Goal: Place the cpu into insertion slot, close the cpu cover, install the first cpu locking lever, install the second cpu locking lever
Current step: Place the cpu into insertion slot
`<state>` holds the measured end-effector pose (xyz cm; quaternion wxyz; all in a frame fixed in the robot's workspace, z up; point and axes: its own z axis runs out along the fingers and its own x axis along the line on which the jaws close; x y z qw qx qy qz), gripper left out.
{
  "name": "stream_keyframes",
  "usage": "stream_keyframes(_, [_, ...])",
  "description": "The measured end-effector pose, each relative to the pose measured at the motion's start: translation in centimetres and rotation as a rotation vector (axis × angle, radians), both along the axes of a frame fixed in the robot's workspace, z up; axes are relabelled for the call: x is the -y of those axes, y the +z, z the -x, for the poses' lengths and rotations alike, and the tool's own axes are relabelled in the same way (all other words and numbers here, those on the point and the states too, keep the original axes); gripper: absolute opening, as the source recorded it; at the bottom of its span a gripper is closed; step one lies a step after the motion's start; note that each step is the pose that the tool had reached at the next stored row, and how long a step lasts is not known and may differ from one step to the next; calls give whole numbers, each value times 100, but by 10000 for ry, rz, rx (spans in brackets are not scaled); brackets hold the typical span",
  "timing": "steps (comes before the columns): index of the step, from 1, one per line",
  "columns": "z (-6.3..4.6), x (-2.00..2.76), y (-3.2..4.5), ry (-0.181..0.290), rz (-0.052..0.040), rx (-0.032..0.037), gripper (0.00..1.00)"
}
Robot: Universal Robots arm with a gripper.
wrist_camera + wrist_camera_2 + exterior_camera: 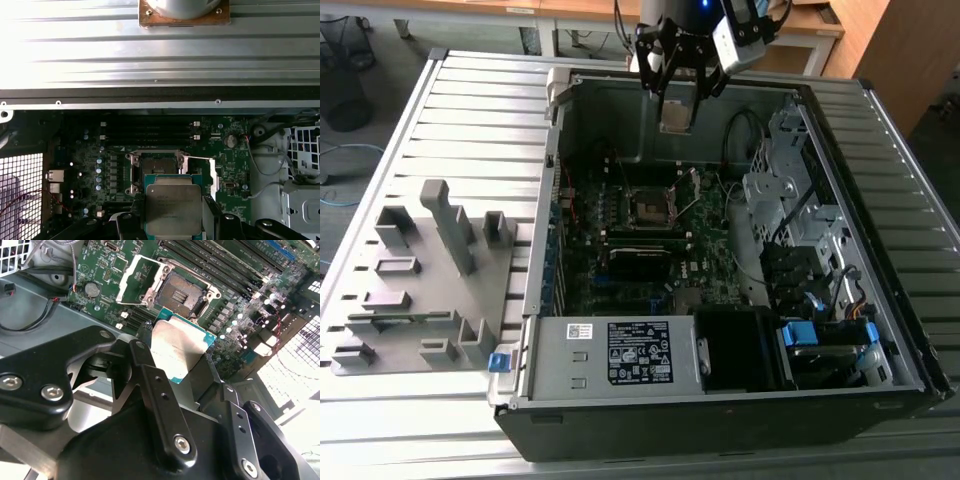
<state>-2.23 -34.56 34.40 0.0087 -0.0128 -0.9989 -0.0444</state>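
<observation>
My gripper (678, 108) hangs above the far part of the open computer case and is shut on the cpu (677, 116), a small flat square chip with a dull silver top. Both wrist views show the cpu (180, 347) (173, 207) pinched by its edges between the black fingers (150, 375). The insertion slot (648, 208) (182, 292) (156, 167) lies bare on the green motherboard (620, 240), below the chip and apart from it. The cpu cover (135, 282) (214, 175), a silvery frame, stands flipped open beside the slot.
A grey power supply (610, 355) fills the case's near side. Silver drive cages (790, 200) and cables (740, 130) crowd the exterior view's right. A long black module (640, 262) lies just in front of the slot. A grey fixture tray (420, 290) rests on the slatted table.
</observation>
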Motion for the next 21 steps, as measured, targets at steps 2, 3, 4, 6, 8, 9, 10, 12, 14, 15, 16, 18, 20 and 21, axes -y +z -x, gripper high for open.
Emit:
stream_keyframes(2, [0, 0, -3, 0, -2, 1, 54])
stream_keyframes(3, [0, 0, -3, 0, -2, 1, 54])
stream_keyframes(4, [0, 0, -3, 0, -2, 1, 54])
stream_keyframes(6, [0, 0, -12, 0, -6, 3, 54])
stream_keyframes(8, [0, 0, -22, 0, -3, 1, 54])
stream_keyframes(9, [0, 0, -28, 0, -3, 1, 54])
stream_keyframes(10, [0, 0, -34, 0, -3, 2, 54])
stream_keyframes(12, [0, 0, -46, 0, -2, 1, 54])
stream_keyframes(14, [0, 0, -48, 0, 0, 0, 54])
stream_keyframes(15, [0, 0, -48, -1, 0, 0, 54])
stream_keyframes(16, [0, 0, -54, 0, -2, 1, 54])
stream_keyframes(18, [0, 0, -58, 0, -2, 1, 54])
stream_keyframes(20, [0, 0, -62, 0, -5, 2, 54])
stream_keyframes(21, [0, 0, -67, 0, -6, 3, 54])
